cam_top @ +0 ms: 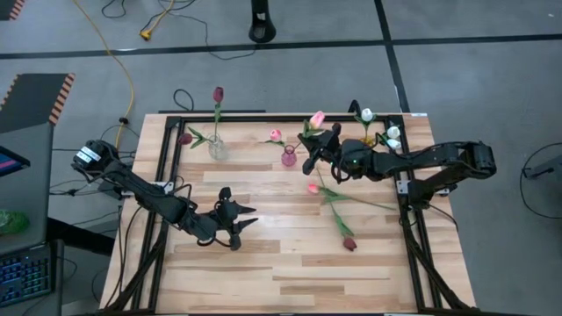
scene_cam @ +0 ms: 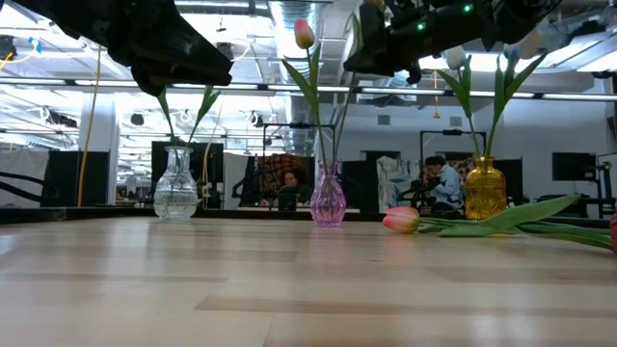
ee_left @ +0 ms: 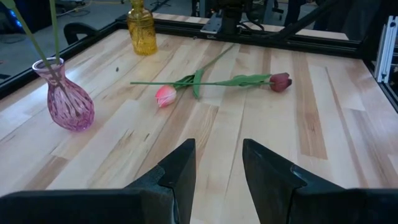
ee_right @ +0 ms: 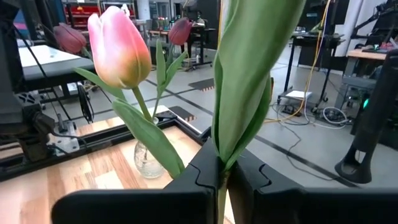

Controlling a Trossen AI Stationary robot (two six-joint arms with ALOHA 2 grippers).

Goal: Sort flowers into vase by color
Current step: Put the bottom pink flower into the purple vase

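My right gripper (cam_top: 309, 147) hovers over the pink vase (cam_top: 289, 158), shut on a pink tulip whose head (cam_top: 317, 118) stands above it. Another pink tulip (ee_right: 118, 46) stands in that vase. The clear vase (cam_top: 218, 149) holds dark red tulips (cam_top: 218, 92), and the yellow vase (scene_cam: 485, 188) holds white ones (cam_top: 366, 114). A pink tulip (cam_top: 313, 188) and a dark red tulip (cam_top: 349, 243) lie flat on the table, stems crossing. My left gripper (cam_top: 248, 226) hangs open over the table's middle, left of those two. My right gripper pinches the pink tulip's stem and the base of its broad leaf (ee_right: 221, 177) between the two shut fingers, which lie level across the stem, coming from the table's right. The flower stands upright and lifted. A thin stem (scene_cam: 342, 125) runs down from the gripper to the pink vase's mouth.
A black metal frame (cam_top: 167, 175) borders the wooden table on its left, far and right sides. The three vases stand in a row near the far edge. Bare wood lies along the near half. People sit in the room beyond the table (scene_cam: 443, 178).
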